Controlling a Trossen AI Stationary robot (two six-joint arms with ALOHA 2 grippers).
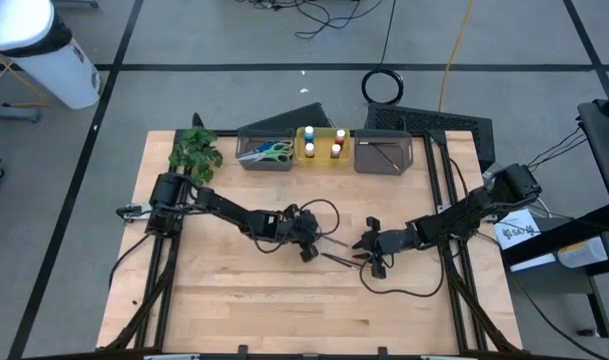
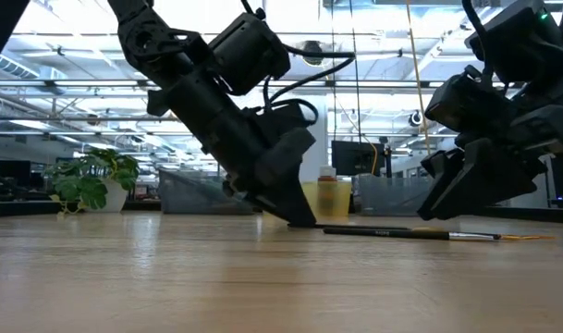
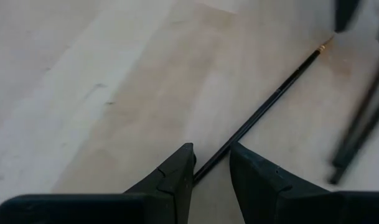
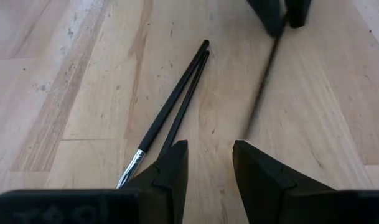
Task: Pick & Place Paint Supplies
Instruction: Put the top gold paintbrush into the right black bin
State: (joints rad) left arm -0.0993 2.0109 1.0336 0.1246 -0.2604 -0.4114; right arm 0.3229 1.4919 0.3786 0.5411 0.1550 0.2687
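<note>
Left tool (image 3: 211,163): low at mid tabletop (image 1: 234,290), fingers narrowly apart with the near end of a thin dark brush (image 3: 264,109) lying between them; whether they pinch it I cannot tell.
Right tool (image 4: 209,160): just beside, facing the left one, fingers narrowly apart, holding nothing.
Two other brushes (image 4: 177,99): flat, touching each other, before the right tool.
Scissors (image 1: 269,152): in the grey bin (image 1: 265,163).
Paint bottles (image 1: 324,143): in the yellow bin (image 1: 322,159).

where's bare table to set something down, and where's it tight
Free: the near half of the table below both grippers, and the strip between the plant and the left gripper. Crowded: the middle, where the brushes lie between left and right gripper.
</note>
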